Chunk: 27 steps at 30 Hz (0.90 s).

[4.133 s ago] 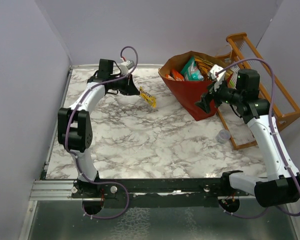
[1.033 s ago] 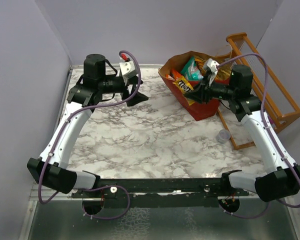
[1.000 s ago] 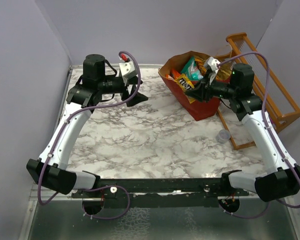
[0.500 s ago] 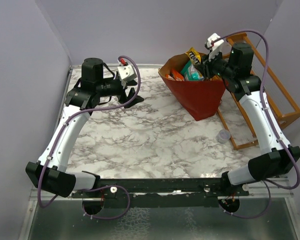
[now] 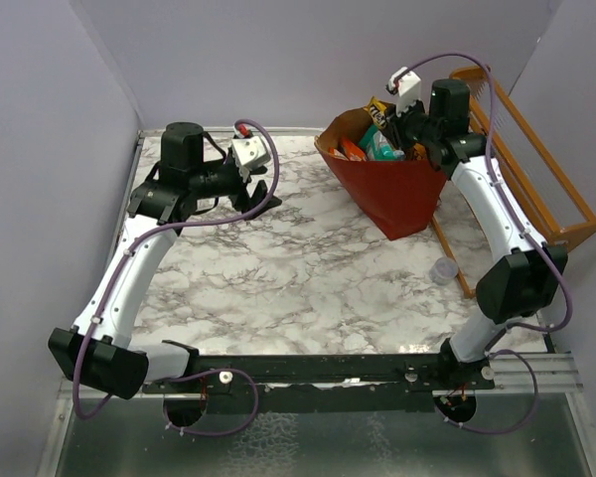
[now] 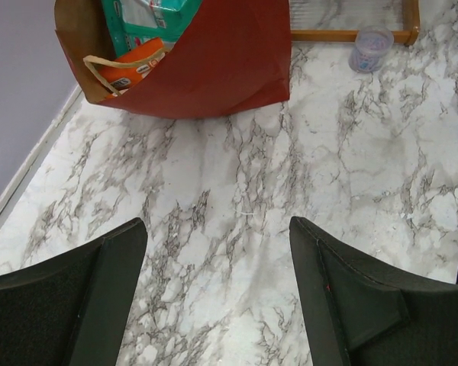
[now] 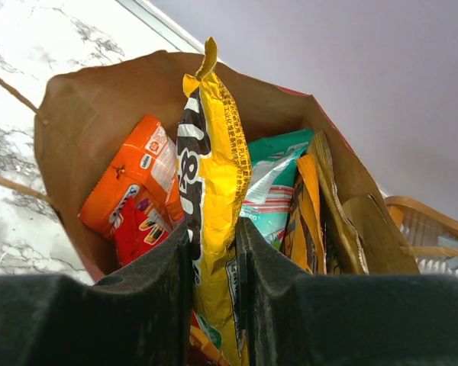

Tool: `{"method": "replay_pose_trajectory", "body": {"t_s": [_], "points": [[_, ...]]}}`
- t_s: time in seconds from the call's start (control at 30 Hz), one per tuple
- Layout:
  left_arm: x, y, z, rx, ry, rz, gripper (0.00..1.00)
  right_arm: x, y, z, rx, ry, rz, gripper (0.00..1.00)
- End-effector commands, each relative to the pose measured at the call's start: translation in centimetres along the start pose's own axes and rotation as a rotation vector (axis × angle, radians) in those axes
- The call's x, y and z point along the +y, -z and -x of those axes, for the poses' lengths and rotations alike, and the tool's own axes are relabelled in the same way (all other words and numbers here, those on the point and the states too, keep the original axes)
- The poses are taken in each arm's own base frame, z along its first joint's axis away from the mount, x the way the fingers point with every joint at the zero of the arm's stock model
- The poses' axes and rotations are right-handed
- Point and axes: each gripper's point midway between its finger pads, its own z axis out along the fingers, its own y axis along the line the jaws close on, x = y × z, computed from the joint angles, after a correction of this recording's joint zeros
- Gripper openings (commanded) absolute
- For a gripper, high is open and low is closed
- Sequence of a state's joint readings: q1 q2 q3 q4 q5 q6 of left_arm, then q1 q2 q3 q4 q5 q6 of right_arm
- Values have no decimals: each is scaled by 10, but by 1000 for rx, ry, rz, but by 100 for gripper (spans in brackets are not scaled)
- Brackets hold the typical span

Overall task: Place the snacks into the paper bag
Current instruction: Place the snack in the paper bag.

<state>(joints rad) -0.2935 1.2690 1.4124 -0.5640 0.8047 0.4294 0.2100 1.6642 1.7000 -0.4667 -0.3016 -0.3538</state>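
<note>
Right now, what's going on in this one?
The right gripper is pinching a yellow candy packet and holding it at the open top of the red paper bag. An orange packet and a teal packet, among others, already sit inside. The left gripper is open and empty, hovering above the marble table to the bag's left.

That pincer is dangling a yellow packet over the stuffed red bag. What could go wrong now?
The paper bag already looks crowded with the orange packet, teal packet and others, so the yellow packet may perch on top or slide over the rim when the right pincer lets go. Nothing steadies the bag: the left pincer hangs open away from it, so a nudge might tip it.
</note>
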Motion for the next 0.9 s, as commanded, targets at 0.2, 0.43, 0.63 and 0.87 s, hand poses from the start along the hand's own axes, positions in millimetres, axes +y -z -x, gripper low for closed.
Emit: {"method": "replay_pose_trajectory", "body": {"t_s": [0.2, 0.43, 0.63, 0.87], "points": [[-1, 6, -8, 15, -7, 23, 78, -12, -43, -19, 45, 7, -6, 25], [-2, 6, -13, 21, -1, 24, 78, -5, -57, -39, 100, -22, 35, 27], [-1, 6, -13, 22, -3, 28, 78, -4, -51, -54, 145, -18, 16, 30], [0, 6, -13, 22, -4, 29, 78, -15, -40, -59, 170, 17, -58, 30]]}}
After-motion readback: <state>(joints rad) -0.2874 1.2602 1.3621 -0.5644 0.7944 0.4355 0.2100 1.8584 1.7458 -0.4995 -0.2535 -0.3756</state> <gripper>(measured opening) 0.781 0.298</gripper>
